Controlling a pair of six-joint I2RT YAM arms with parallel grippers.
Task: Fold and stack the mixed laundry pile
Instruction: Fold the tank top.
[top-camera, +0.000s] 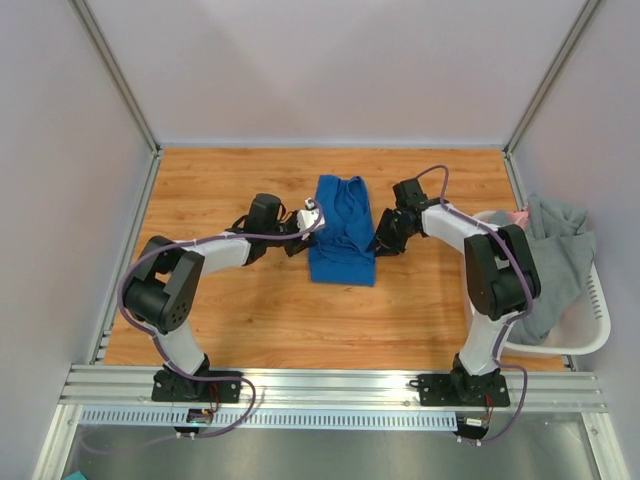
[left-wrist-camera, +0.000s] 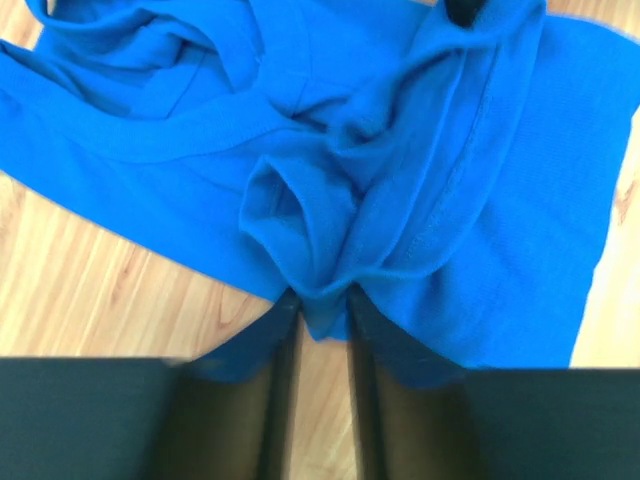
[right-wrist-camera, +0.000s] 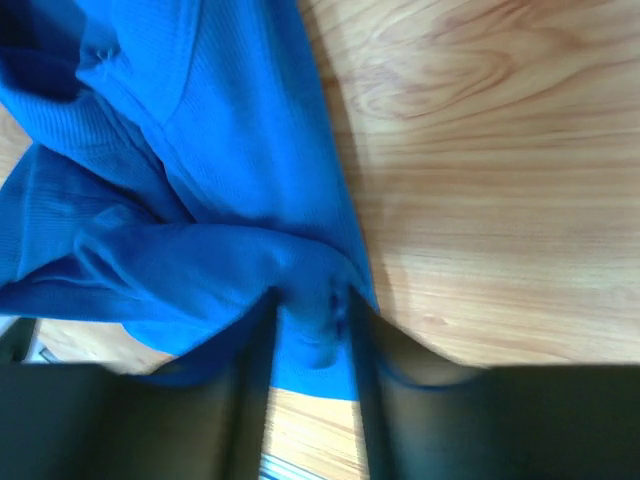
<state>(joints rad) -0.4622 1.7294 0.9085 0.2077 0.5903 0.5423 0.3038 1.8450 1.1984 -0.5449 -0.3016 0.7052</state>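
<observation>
A bright blue garment (top-camera: 340, 232) lies in a folded, rumpled strip at the middle of the wooden table. My left gripper (top-camera: 312, 218) is at its left edge. In the left wrist view the jaws of the left gripper (left-wrist-camera: 320, 305) stand slightly apart, with a tuft of the blue garment (left-wrist-camera: 400, 150) between the tips and wood showing behind. My right gripper (top-camera: 378, 240) is at the cloth's right edge. In the right wrist view the right gripper (right-wrist-camera: 312, 310) is likewise parted around a fold of the blue garment (right-wrist-camera: 180, 200). A grey garment (top-camera: 555, 255) hangs over the basket, with a pink scrap (top-camera: 520, 216) behind it.
A white slotted basket (top-camera: 590, 340) stands at the table's right edge beside the right arm. Pale walls enclose the table on three sides, with metal posts in the back corners. An aluminium rail (top-camera: 330, 385) runs along the near edge.
</observation>
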